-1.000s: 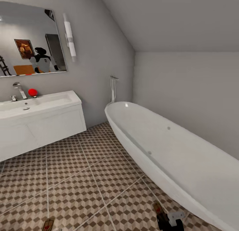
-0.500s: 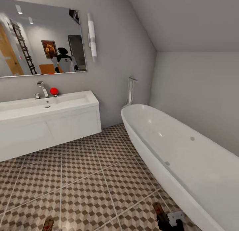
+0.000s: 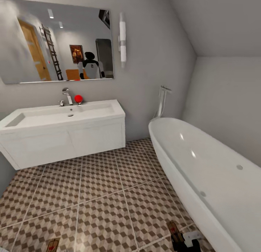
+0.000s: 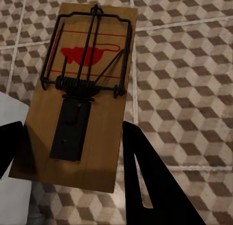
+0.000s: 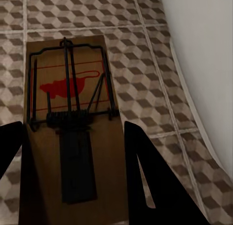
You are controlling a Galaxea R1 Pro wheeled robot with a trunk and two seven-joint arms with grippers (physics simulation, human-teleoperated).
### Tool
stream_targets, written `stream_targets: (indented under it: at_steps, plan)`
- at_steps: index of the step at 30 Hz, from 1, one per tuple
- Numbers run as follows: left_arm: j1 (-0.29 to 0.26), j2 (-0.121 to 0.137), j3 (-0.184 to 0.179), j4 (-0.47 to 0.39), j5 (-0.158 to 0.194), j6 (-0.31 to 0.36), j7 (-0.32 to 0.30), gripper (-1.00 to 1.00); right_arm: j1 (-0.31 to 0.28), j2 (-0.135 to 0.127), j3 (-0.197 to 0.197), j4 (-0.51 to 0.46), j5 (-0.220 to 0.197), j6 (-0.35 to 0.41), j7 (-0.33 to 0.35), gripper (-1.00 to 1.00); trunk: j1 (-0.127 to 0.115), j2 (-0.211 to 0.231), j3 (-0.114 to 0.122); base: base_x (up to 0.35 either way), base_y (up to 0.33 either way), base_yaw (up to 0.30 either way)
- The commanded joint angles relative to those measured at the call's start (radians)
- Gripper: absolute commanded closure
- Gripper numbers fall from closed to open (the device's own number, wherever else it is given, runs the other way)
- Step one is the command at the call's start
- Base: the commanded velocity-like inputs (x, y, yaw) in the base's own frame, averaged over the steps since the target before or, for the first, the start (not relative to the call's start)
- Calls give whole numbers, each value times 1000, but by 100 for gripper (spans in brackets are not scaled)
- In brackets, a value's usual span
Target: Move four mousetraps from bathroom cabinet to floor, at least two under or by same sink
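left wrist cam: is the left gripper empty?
No, a mousetrap sits between the left gripper fingers, above the tiled floor.

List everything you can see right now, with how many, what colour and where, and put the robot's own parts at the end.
mousetraps: two, brown wood with dark wire and a red mark; one between the left claw's fingers, one between the right claw's fingers
bathroom floor: one, brown, beige and white cube tiles
bathroom sink: one, white, on a wall-hung vanity under the mirror
tap: one, chrome, behind the basin
red ball: one, beside the tap
mirror: one, on the wall
wall light: one, white, right of the mirror
bathtub: one, white, right side
left claw: black, shut on a mousetrap
right claw: black, shut on a mousetrap
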Motion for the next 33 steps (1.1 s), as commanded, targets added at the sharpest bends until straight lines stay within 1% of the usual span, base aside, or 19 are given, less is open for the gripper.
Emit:
stream_targets:
  at_steps: [1,10,29,33]
  plan:
    - [-1,-1,-9,4,-1,-4,6,100,0,0,9,0,-8,-2,-1,100,0,0,-1,241,0,288]
    - [-2,0,-9,3,-1,-4,5,100,0,0,9,0,-8,-2,-1,100,0,0,-1,245,-14,288]
    - [-1,-1,-9,4,-1,-7,6,100,0,0,9,0,-8,-2,-1,100,0,0,-1,246,-89,286]
    - [-1,0,-9,4,-1,-7,6,100,0,0,9,0,-8,-2,-1,100,0,0,-1,255,-12,99]
